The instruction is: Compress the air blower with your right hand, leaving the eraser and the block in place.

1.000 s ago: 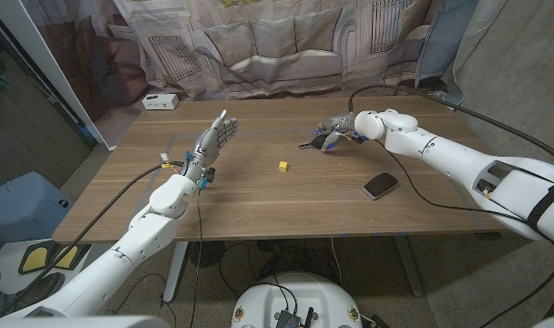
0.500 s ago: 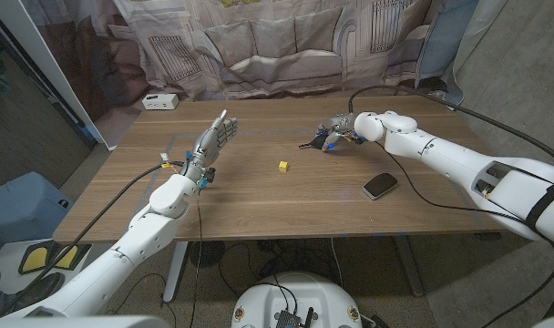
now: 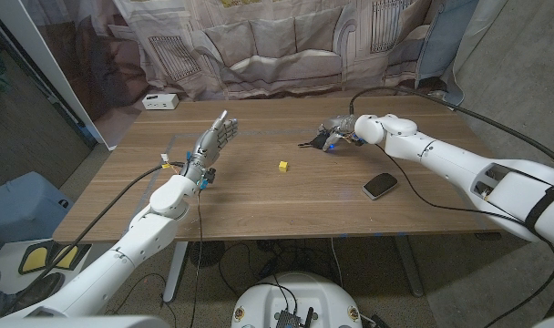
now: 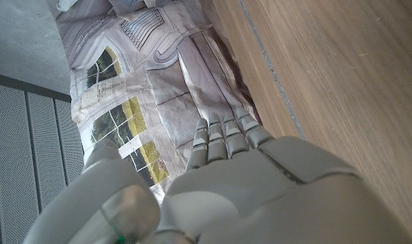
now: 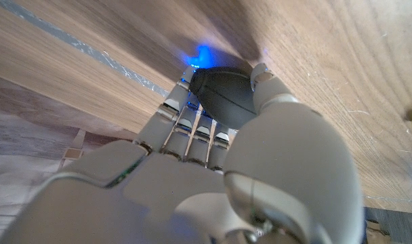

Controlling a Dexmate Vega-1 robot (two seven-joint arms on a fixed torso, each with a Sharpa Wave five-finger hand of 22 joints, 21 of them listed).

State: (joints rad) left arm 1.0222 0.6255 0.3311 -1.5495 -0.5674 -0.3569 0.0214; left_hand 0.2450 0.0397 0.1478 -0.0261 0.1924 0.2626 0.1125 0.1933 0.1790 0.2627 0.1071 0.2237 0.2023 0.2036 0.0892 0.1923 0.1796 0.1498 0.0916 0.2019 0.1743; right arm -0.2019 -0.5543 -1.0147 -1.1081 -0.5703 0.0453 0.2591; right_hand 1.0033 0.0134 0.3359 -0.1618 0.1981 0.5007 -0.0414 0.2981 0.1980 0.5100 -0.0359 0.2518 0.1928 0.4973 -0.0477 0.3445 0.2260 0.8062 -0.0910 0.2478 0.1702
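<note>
Head view: wooden table (image 3: pixel 259 196) (curtain (image 3: pixel 259 46) hangs behind).

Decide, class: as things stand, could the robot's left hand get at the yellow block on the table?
Probably yes. The left hand is open and holds nothing, and bare table lies between it and the yellow block; the right hand, on the air blower, is no farther off.
</note>
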